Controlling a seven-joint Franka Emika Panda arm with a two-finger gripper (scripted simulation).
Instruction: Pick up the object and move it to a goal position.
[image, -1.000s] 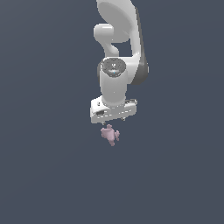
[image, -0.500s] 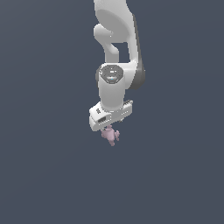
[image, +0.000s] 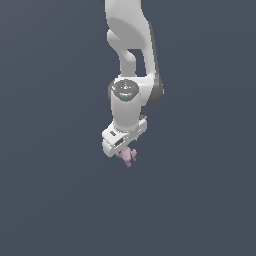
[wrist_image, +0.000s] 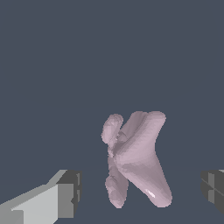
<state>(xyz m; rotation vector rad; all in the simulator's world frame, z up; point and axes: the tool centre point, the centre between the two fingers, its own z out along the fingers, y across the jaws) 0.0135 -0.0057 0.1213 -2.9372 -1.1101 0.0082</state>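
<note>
The object (image: 126, 156) is a small pale pink lumpy figure with stubby protrusions, just under the white hand in the exterior view. In the wrist view the object (wrist_image: 138, 157) stands between the two fingers, with a gap of dark ground on each side of it. My gripper (image: 125, 153) is open and straddles the object (wrist_image: 140, 190) without touching it. One grey fingertip (wrist_image: 70, 192) shows on one side, and the other fingertip (wrist_image: 213, 189) is cut off by the frame edge. In the exterior view the hand hides the fingers.
The white arm (image: 131, 60) comes down from the exterior view's upper edge, with its hand tilted. All around is plain dark grey ground (image: 50, 200), and no other objects or edges show.
The hand has come down over the object and tilted a little. The object has stayed in nearly the same place.
</note>
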